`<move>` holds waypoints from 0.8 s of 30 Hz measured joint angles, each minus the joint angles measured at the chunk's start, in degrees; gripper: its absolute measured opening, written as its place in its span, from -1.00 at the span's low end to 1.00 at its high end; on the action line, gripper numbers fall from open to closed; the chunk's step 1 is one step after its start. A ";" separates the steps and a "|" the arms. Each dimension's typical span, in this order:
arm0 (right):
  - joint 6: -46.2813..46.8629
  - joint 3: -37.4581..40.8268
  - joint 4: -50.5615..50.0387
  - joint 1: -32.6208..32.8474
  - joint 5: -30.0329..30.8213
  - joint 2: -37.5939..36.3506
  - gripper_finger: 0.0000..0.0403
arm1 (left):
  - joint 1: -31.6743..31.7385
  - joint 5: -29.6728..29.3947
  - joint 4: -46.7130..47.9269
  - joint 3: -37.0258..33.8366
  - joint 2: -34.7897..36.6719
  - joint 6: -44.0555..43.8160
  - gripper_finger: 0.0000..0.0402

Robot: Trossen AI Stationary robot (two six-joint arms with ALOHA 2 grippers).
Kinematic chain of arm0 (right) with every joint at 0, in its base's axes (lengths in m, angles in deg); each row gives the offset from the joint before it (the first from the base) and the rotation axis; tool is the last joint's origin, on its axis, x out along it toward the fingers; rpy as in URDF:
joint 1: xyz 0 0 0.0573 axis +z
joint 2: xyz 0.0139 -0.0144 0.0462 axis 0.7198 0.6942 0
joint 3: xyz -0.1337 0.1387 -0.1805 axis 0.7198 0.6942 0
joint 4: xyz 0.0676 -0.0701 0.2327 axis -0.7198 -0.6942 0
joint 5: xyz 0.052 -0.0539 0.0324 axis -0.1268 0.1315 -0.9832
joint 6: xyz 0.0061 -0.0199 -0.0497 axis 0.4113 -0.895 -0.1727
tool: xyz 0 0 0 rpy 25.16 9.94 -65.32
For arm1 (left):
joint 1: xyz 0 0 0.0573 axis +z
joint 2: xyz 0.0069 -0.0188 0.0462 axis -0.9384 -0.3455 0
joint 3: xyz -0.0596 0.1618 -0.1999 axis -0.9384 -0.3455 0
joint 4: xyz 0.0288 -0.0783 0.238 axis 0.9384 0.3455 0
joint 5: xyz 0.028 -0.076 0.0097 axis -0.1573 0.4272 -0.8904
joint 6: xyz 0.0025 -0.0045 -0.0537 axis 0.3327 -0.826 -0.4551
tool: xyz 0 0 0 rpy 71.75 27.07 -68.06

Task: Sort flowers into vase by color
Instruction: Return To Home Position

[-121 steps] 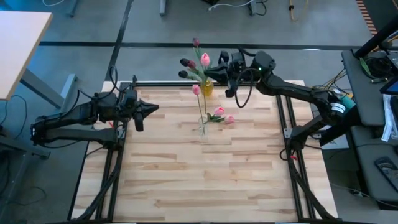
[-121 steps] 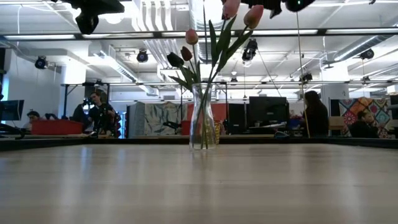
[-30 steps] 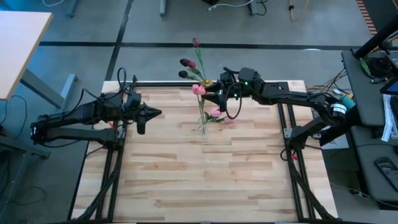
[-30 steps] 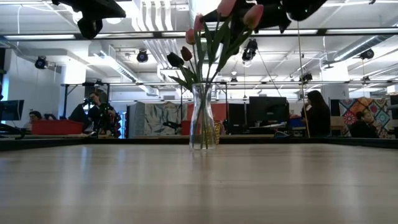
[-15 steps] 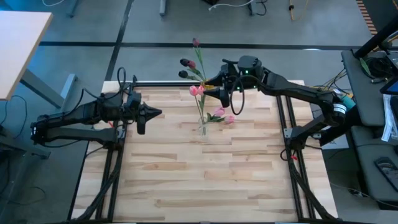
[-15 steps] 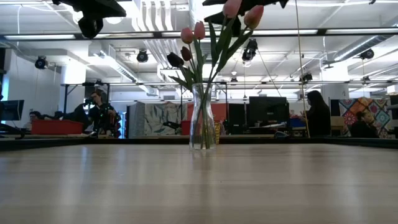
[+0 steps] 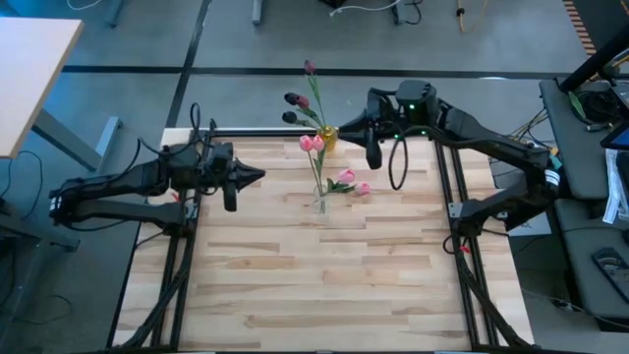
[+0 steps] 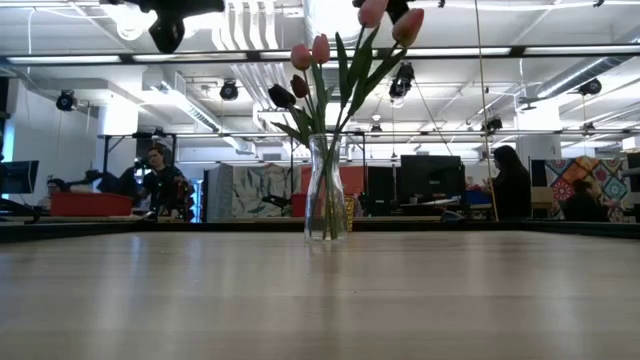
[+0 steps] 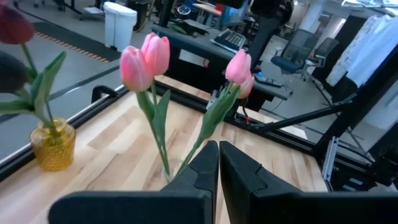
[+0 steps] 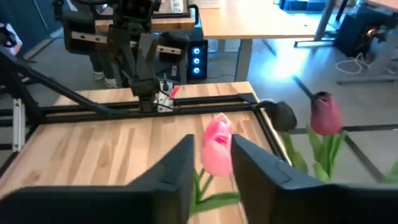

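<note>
Left pincer of mine (image 7: 257, 177) hung above the left half of the tabletop (image 7: 295, 285). Its two fingers were pressed together with only a thin seam between them, and its tip was aimed toward the flowers in the middle. My right pincer (image 7: 374, 157) hovered over the far edge of the tabletop, just to the right of the yellow vase (image 7: 326, 138), with its fingers apart. Through that gap my wrist camera saw a pink head farther off, touching neither finger. The clear vase (image 7: 319, 205) stood upright on the far half of the tabletop, about midway between my two arms and well apart from both pincers. It held the pink tulips (image 7: 311, 144), four heads in all. Two sat close side by side toward the far side, and two leaned out to the right, one just beyond the other. The yellow vase stood behind it at the far edge and held the maroon tulips (image 7: 293, 99). I could make out four dark heads from above, spread on long stems past the far edge. From table height the clear vase covered most of the yellow one, and the pink heads rose above the maroon ones. Seated people (image 8: 160, 182) showed in the room behind.
</note>
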 joint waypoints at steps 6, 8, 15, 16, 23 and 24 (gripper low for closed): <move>-2.35 5.09 -0.37 -1.64 -0.71 -4.36 -0.92 | 0.81 1.39 -2.78 0.00 -3.18 0.56 -1.00; -2.39 7.37 -0.35 -2.72 -2.38 -5.79 -0.94 | 1.51 1.47 -4.09 0.00 -4.04 1.17 -1.00; -2.06 15.87 0.79 -6.03 -6.18 -10.47 -0.96 | 5.29 7.63 -9.72 -0.57 -6.34 4.32 -1.00; -2.19 17.16 1.23 -6.35 -6.16 -11.25 -0.96 | 5.98 8.34 -9.78 -0.79 -6.50 4.71 -1.00; 1.92 29.81 12.66 -6.92 -6.17 -19.18 -0.96 | 7.85 8.95 -15.23 -4.89 -6.22 7.90 -1.00; 2.62 31.70 14.85 -6.92 -6.17 -20.27 -0.96 | 7.85 8.93 -16.59 -5.92 -6.07 8.14 -1.00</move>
